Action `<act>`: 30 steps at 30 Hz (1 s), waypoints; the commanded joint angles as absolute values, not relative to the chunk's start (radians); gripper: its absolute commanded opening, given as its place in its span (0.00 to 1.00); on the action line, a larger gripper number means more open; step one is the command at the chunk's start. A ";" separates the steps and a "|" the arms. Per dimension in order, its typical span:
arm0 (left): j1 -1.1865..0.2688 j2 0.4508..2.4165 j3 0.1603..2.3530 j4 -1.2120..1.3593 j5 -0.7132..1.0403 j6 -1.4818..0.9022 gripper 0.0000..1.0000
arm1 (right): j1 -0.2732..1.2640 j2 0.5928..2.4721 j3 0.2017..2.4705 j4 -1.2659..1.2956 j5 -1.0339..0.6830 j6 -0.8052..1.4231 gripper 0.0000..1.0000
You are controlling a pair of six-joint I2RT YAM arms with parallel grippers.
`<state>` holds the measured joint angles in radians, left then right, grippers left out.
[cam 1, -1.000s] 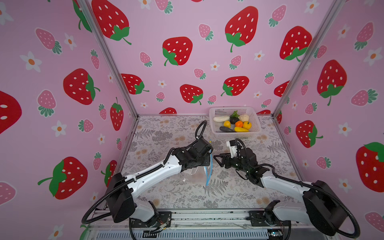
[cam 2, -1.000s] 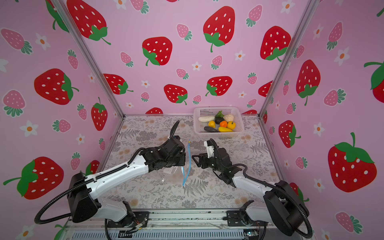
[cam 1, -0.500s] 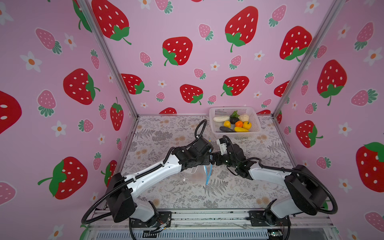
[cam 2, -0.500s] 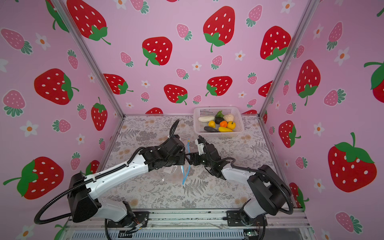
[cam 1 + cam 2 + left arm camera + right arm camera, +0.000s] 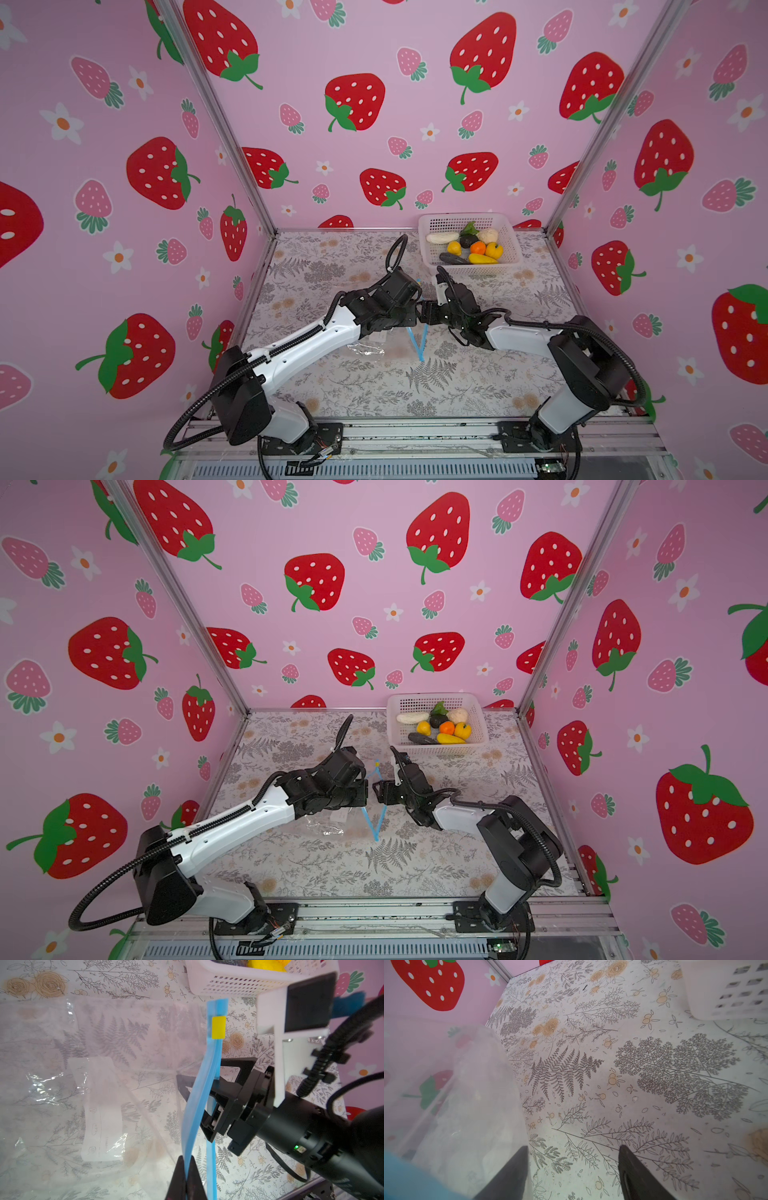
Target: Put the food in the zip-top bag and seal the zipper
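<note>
The left gripper (image 5: 187, 1160) is closed tight on one lip of the light-blue zipper (image 5: 204, 1088), pinching it well away from the yellow slider tab (image 5: 218, 1027) and holding it off the table (image 5: 374, 395). The other lip bows away from it towards the right arm. The right gripper (image 5: 573, 1147) faces it with its jaws spread wide and nothing between them. In the left wrist view it sits right at the lifted lip, and one finger seems to reach past the strip into the mouth, though I cannot tell whether it touches. The zip-top bag (image 5: 104, 1084) lies flat and empty on the table under the left arm, with its mouth turned towards the right arm. In both top views the two lips form a kinked blue V. The film looks thin, limp and slippery. It would likely crumple or slide if grabbed mid-panel, so the stiffer blue strip is the place to grip, with one lip per gripper to keep the mouth open. All the food (image 5: 473, 249) sits in the white basket (image 5: 469, 220) at the back of the table, right of centre, well apart from the bag. The pieces look light and rigid enough to pinch across their middles.
</note>
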<state>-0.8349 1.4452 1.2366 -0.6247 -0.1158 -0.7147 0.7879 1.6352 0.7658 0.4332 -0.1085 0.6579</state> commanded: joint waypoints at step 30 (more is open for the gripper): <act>-0.819 1.359 1.172 -0.605 -0.086 -0.739 0.00 | 0.764 1.654 0.815 0.354 -0.102 0.674 0.90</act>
